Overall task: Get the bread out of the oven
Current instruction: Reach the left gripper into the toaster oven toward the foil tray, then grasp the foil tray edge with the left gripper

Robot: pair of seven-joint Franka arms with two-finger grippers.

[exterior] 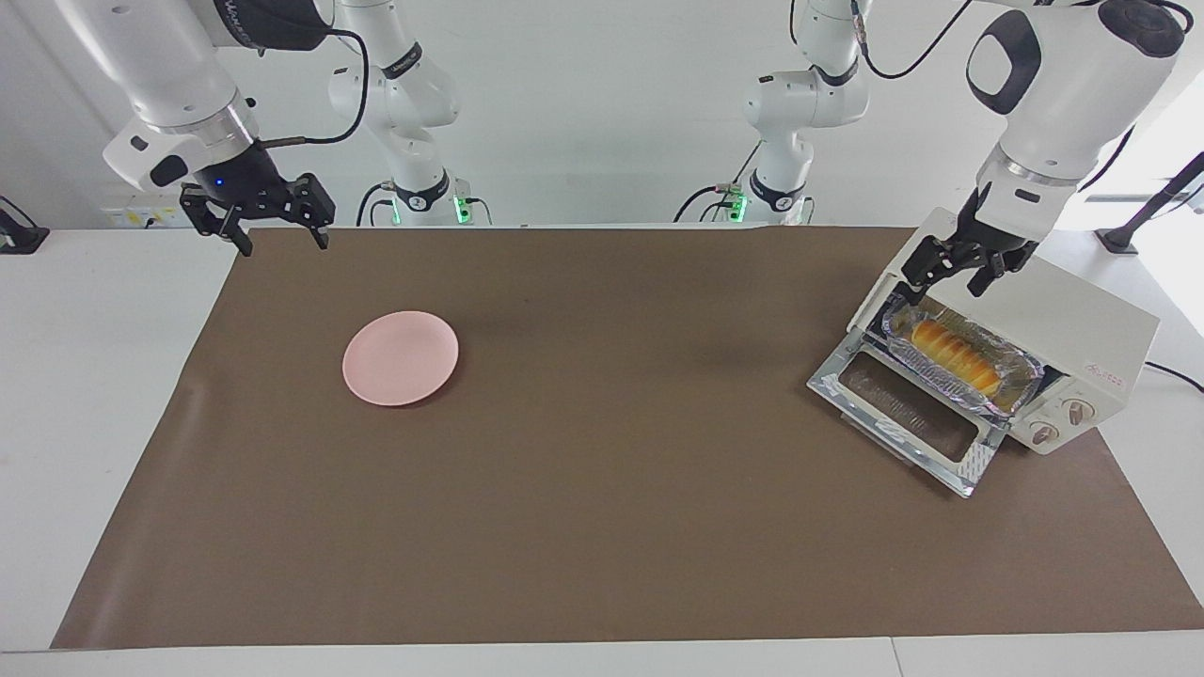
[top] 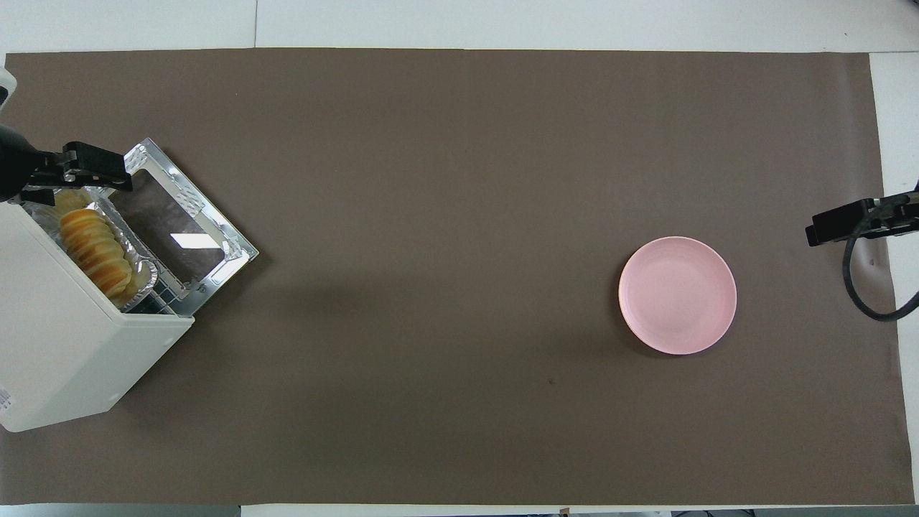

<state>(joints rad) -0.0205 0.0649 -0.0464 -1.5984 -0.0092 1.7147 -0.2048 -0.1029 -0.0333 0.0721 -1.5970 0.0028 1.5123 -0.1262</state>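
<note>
My right gripper hangs over the short edge of the brown mat at the right arm's end, fingers spread wide, holding nothing. That arm waits. In the overhead view only its tip shows at the edge.

My left gripper is over the top front corner of the oven, right above the end of the foil tray that lies farthest from the robots. Fingers apart, nothing between them. From above, the gripper covers that end of the tray; contact with the foil can't be confirmed, looks just clear of it.

Oven sits at the left arm's end of the table, turned at an angle, glass door dropped flat onto the mat. Two knobs on the front panel.

The bread is in the oven, lying in the foil tray on the rack, ridged top up. Same loaf is plain from above, running along the tray's length.

Pink plate sits bare on the mat toward the right arm's end, well apart from the oven, nearer the robots than my right gripper's spot. Overhead shows the plate bare too.
</note>
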